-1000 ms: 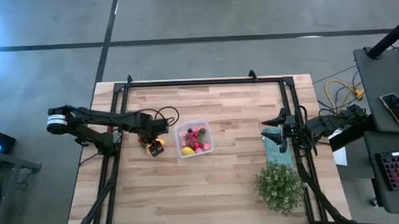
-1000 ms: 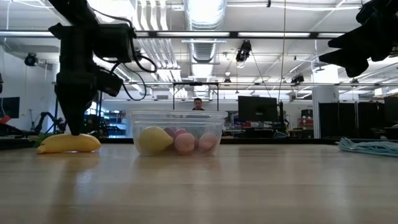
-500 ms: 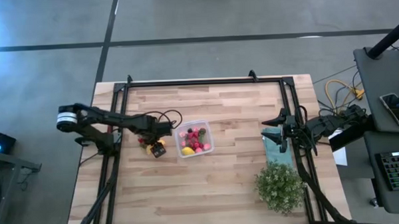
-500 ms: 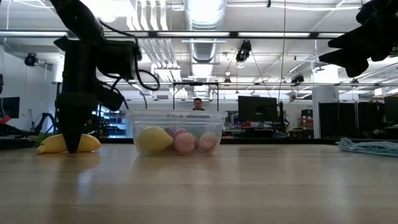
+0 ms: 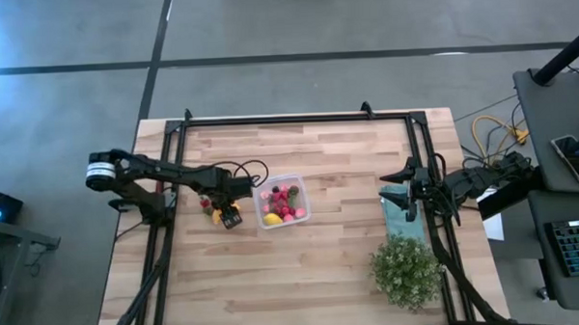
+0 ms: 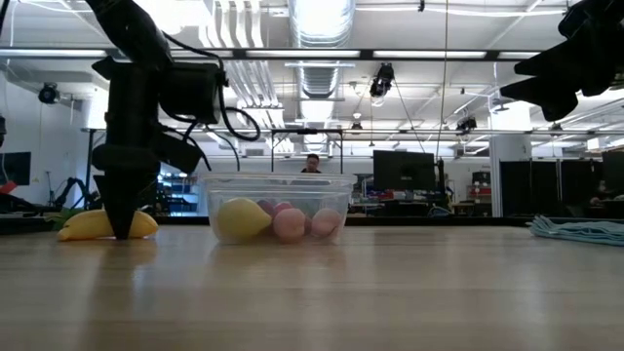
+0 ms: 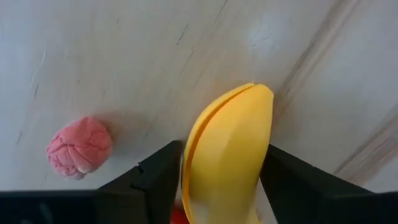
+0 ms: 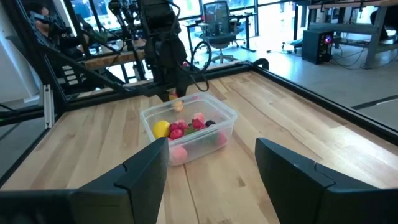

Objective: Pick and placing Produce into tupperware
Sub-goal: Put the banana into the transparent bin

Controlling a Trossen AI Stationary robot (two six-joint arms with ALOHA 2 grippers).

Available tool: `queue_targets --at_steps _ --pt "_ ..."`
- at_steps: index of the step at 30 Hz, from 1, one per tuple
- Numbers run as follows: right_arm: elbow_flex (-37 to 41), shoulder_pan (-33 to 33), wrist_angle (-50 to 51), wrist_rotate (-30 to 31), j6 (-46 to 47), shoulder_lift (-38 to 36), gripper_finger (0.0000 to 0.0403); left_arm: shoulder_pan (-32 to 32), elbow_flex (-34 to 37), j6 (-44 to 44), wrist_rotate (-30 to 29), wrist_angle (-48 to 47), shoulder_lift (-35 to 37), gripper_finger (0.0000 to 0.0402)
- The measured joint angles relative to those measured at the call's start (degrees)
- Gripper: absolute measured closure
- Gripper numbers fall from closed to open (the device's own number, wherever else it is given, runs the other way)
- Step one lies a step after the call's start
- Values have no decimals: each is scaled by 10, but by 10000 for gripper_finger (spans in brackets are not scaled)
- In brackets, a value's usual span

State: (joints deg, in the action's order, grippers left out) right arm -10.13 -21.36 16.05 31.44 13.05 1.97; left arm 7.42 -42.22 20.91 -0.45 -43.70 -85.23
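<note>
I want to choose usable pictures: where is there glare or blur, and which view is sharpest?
Low view: bright ceiling lights glare, so the left gripper is a dark silhouette at the banana. Left wrist view: banana sharp, fingers soft. High view: the tupperware is small, its fruit hard to separate.

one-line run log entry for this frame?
left gripper: down at table, fingers astride banana, grip unconfirmed | right gripper: open, idle over teal cloth | tupperware: holds lemon, berries | pink berry: loose on table
</note>
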Motion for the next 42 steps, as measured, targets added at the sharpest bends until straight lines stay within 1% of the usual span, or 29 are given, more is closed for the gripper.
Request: queue_targets --at_steps 6,9,13,16,21,26,29,33,35,37,41,42 --pt "0 0 0 0 0 0 170 0 -3 -24 0 2 -4 264" --pt "0 0 0 0 0 0 170 0 -10 -31 -12 3 -5 277" --pt "0 0 0 0 0 0 170 1 -33 -53 -46 2 -2 272" --pt "0 0 0 0 0 0 170 1 -64 -74 -57 -2 1 261" --pt "0 0 0 0 0 0 170 1 -141 -100 -56 -23 1 257" --pt "0 0 0 0 0 0 170 0 -222 -139 -56 -15 1 256" --pt "0 0 0 0 0 0 170 0 -263 -143 -56 -14 0 256" --pt "0 0 0 0 0 0 170 -4 -301 -144 -54 -11 0 256" --pt "0 0 0 0 0 0 170 -5 -309 -152 -42 23 0 256" --pt "0 0 0 0 0 0 170 -7 -303 -170 -7 83 0 256" --pt "0 0 0 0 0 0 170 -13 -284 -169 123 223 -17 256" --pt "0 0 0 0 0 0 170 -15 -283 -169 142 240 -27 256"
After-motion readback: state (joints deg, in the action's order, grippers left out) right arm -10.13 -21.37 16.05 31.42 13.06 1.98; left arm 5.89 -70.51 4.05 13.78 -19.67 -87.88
